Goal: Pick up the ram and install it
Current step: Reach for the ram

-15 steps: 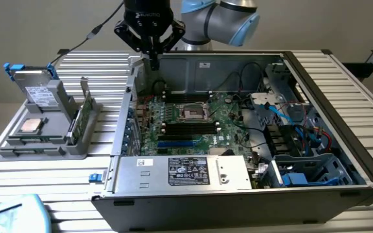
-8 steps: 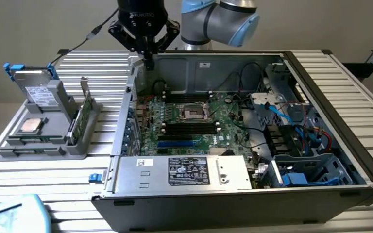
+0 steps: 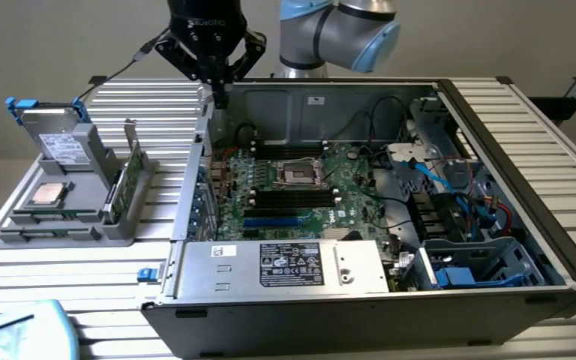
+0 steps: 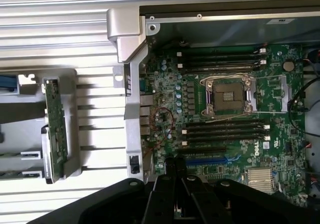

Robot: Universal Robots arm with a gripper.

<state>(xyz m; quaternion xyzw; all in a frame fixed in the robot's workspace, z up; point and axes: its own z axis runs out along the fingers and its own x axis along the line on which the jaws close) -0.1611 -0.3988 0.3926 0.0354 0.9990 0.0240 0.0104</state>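
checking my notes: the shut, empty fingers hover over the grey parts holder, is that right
Not quite. The shut, empty fingers hover over the far corner of the open computer case, at its wall on the exterior view's left, not over the grey parts holder. The exterior view shows it.
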